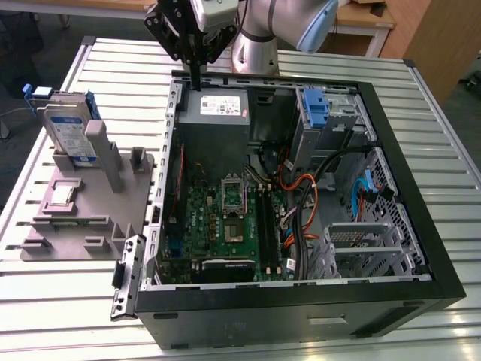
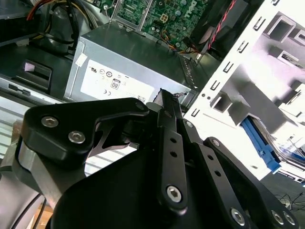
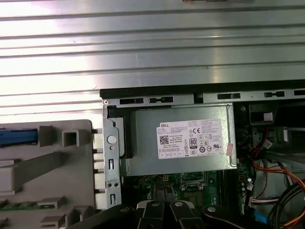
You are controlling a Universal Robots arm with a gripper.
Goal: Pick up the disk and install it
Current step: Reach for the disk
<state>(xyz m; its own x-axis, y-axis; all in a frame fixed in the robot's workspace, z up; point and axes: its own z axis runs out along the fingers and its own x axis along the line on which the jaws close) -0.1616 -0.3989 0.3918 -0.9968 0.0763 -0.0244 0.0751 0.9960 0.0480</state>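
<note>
Disk (image 1: 66, 129) stands on edge in grey holder (image 1: 90, 210) on slatted surface (image 1: 45, 323), at exterior view's left of open PC case (image 1: 316, 304). End effector (image 1: 197, 81) hangs over PSU (image 1: 218, 110) corner, well apart from disk, fingers pressed together, nothing btwn them. Est.: drive rigid, metal, fairly heavy, smooth-faced, shock-sensitive. Best hold prob. across the flat faces, clear of blue rails (image 1: 92, 105).

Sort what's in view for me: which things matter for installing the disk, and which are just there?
Job: the disk, propped in the grey holder; the gripper, near the power supply; the open computer case.
Just there: power supply; motherboard; orange cables; bare blue bracket.
</note>
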